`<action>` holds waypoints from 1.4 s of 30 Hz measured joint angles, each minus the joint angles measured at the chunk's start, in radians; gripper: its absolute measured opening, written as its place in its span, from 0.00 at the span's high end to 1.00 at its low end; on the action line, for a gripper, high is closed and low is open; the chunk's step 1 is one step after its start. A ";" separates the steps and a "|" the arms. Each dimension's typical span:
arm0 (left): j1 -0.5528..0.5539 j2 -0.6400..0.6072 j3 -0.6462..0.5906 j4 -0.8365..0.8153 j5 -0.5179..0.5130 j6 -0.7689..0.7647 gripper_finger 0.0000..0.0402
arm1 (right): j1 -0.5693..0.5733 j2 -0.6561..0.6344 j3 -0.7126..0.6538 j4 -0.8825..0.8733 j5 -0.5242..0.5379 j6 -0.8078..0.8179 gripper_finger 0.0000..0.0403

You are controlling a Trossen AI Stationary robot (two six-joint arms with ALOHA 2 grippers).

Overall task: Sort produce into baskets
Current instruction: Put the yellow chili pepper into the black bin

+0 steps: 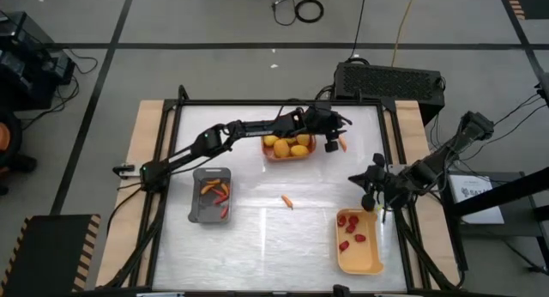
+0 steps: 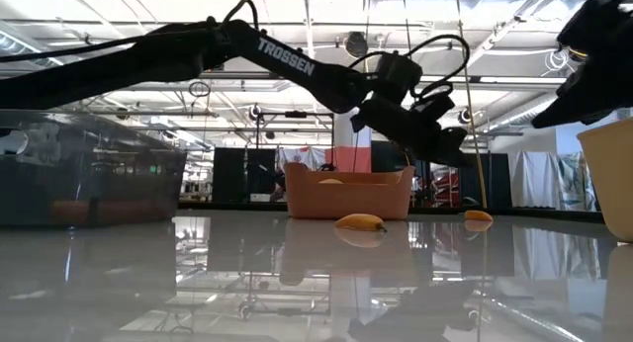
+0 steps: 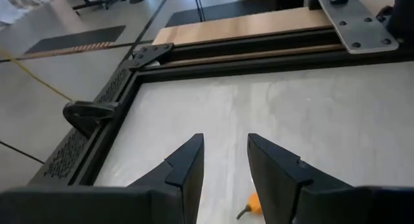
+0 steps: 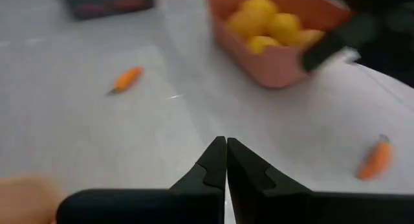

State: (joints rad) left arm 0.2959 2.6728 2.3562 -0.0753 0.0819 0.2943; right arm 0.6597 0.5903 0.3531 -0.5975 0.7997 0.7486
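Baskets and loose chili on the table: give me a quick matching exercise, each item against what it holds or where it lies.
Items:
1. orange basket
2. yellow basket
3. dark grey basket
4. orange chili

States:
A. holds red berries
B. lies on the table just under the left tool
C. holds yellow-orange round fruits
D. holds red and orange chili pieces

Pairs: 1-C, 2-A, 3-D, 4-B

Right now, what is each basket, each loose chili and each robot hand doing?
Orange basket: holds yellow fruits.
Dark grey basket: holds chilies.
Yellow basket: holds red berries.
Middle chili: loose on the table.
Far chili: loose on the table, beside the left hand.
Left hand: open, above the far chili.
Right hand: shut, empty, near the yellow basket.
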 joint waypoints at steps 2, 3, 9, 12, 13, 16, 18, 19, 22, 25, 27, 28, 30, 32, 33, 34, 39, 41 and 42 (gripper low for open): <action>0.009 0.001 0.000 -0.008 0.027 0.001 0.68 | -0.053 -0.001 0.000 -0.018 0.006 0.033 1.00; 0.012 0.008 0.001 0.001 0.033 0.001 0.68 | -0.083 -0.001 0.000 -0.027 0.006 0.043 1.00; 0.027 0.015 0.001 -0.039 0.030 -0.003 0.68 | -0.307 -0.014 0.028 -0.132 -0.011 0.131 1.00; 0.030 -0.005 -0.001 -0.071 0.015 -0.056 0.68 | -0.438 -0.014 0.058 -0.144 -0.068 0.115 1.00; 0.030 -0.017 -0.001 -0.082 0.015 -0.071 0.68 | -0.483 -0.014 0.060 -0.124 -0.100 0.090 1.00; 0.031 -0.061 0.001 -0.192 0.011 -0.076 0.68 | -0.615 0.000 0.061 -0.060 -0.209 0.007 1.00; 0.032 -0.087 0.001 -0.271 -0.002 -0.077 0.68 | -0.711 0.018 0.061 -0.049 -0.261 -0.038 1.00; 0.033 -0.098 0.000 -0.307 0.001 -0.079 0.68 | -0.760 0.032 0.061 -0.039 -0.283 -0.058 1.00; 0.040 -0.143 -0.001 -0.344 0.077 -0.082 0.68 | -0.894 0.080 0.061 0.023 -0.373 -0.145 1.00; 0.050 -0.208 0.000 -0.369 0.139 -0.106 0.68 | -1.009 0.145 0.061 0.093 -0.469 -0.259 1.00; 0.057 -0.249 0.002 -0.422 0.156 -0.107 0.68 | -1.076 0.195 0.061 0.137 -0.503 -0.328 1.00; 0.061 -0.269 0.002 -0.461 0.156 -0.114 0.68 | -1.105 0.222 0.061 0.161 -0.513 -0.355 1.00; 0.069 -0.296 0.002 -0.531 0.156 -0.122 0.68 | -1.153 0.274 0.061 0.193 -0.518 -0.400 0.99; 0.076 -0.331 0.000 -0.629 0.156 -0.132 0.68 | -1.188 0.324 0.061 0.221 -0.519 -0.428 0.95; 0.077 -0.345 0.000 -0.666 0.155 -0.132 0.68 | -1.203 0.347 0.061 0.237 -0.522 -0.439 0.92; 0.077 -0.357 0.000 -0.698 0.153 -0.132 0.68 | -1.216 0.369 0.061 0.249 -0.536 -0.450 0.89; 0.075 -0.375 0.000 -0.858 0.149 -0.140 0.68 | -1.262 0.478 0.061 0.301 -0.597 -0.491 0.69; 0.076 -0.385 -0.002 -0.913 0.159 -0.154 0.68 | -1.276 0.516 0.061 0.317 -0.594 -0.500 0.61; 0.076 -0.388 -0.002 -0.928 0.159 -0.160 0.68 | -1.282 0.533 0.061 0.320 -0.593 -0.501 0.58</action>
State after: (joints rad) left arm 0.3719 2.2846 2.3547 -1.0034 0.2410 0.1347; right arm -0.6222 1.1232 0.4141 -0.2777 0.2064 0.2475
